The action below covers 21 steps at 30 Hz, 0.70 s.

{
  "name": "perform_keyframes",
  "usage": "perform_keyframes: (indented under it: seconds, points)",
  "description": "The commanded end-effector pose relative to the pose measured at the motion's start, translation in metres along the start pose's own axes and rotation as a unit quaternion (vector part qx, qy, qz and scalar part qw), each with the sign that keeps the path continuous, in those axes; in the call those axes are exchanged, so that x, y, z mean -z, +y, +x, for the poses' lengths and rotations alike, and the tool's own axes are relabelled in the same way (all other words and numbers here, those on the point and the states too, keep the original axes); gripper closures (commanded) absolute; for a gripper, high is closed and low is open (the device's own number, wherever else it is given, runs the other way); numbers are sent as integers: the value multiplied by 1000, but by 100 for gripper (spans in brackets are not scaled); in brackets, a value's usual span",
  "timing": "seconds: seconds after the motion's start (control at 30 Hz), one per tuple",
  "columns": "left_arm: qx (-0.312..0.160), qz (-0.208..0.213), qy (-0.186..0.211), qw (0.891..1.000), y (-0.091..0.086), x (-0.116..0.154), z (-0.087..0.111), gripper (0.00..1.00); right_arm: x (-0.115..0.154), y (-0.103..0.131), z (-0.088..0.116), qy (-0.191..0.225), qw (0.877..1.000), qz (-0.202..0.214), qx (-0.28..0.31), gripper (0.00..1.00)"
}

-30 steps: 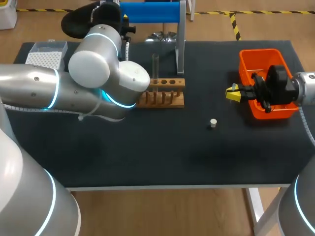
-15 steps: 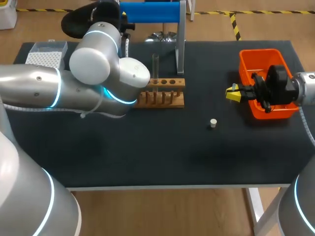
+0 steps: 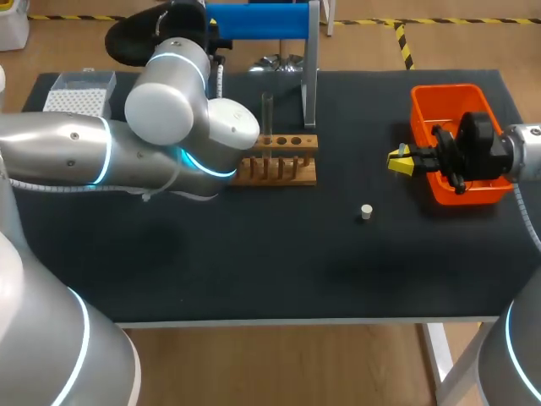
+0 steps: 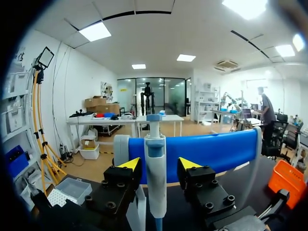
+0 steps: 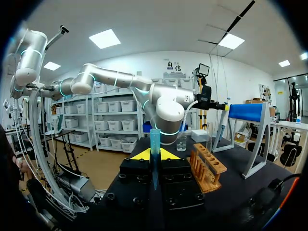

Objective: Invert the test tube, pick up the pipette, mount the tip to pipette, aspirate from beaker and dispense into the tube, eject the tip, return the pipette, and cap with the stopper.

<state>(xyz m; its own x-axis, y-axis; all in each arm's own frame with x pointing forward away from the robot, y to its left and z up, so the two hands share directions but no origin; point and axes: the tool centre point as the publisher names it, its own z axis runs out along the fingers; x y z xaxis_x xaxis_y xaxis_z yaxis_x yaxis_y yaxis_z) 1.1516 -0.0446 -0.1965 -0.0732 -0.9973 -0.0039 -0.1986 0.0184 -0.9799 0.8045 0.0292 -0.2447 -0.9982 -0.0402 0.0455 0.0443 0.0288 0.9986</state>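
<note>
The white and blue pipette point(image 4: 155, 183) hangs on the blue stand point(image 4: 211, 151) at the table's back. My left gripper point(image 4: 155, 166) is open, one finger on each side of the pipette with narrow gaps. In the head view my left arm point(image 3: 169, 110) covers that gripper. The clear test tube point(image 3: 267, 114) stands upright in the wooden rack point(image 3: 279, 161). My right gripper point(image 3: 399, 161) hovers beside the orange bin point(image 3: 452, 95), shut on a teal pipette tip point(image 5: 154, 144). The small white stopper point(image 3: 366, 211) lies on the mat. A beaker point(image 5: 181, 143) stands left of the rack.
A clear box of pipette tips point(image 3: 80, 95) sits at the back left corner. The stand's metal post point(image 3: 310, 68) rises just behind the rack. The black mat's front half holds only the stopper.
My left arm has shifted slightly toward the stand and its fingers have narrowed a little around the pipette. The right arm has not moved.
</note>
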Motion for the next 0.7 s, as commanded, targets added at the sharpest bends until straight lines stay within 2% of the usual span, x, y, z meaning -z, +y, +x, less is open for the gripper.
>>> perform_keyframes:
  seconds: [0.03,0.7]
  points:
    - [1,5,-4,1000,4,-7,3,54,0,0,1,-1,1000,1,0,100]
    - [-2,9,-8,1000,2,-15,1,58,0,0,1,-1,1000,1,0,100]
